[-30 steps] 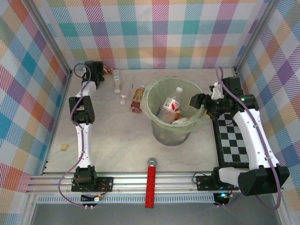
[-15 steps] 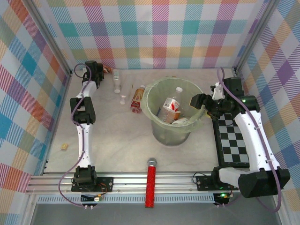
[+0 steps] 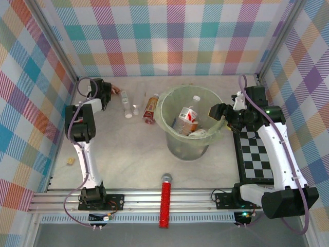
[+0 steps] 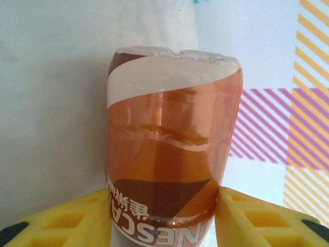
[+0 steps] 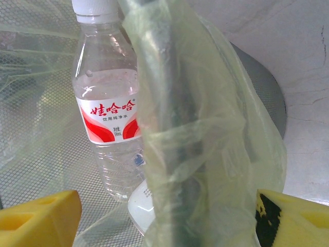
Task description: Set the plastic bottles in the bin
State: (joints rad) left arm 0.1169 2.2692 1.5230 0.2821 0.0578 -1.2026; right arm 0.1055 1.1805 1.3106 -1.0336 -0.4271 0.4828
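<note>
Your left claw [image 4: 163, 218] clamps an amber bottle [image 4: 172, 144]. Your right claw [image 5: 164, 221] gapes wide, gripping nothing, astride the rim of the bin [image 5: 169, 103].

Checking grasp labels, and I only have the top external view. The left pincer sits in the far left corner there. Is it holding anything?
Observer: Yes. In the left wrist view the left pincer is closed on an amber bottle, with a yellow finger against each side.
Operator: Any label on that bottle?
Observer: A brown and orange wrap with white lettering, upside down in that view.
Operator: And the right pincer next to the bin?
Observer: In the right wrist view the right pincer is open, one finger on either side of the bag-covered rim of the bin.
</note>
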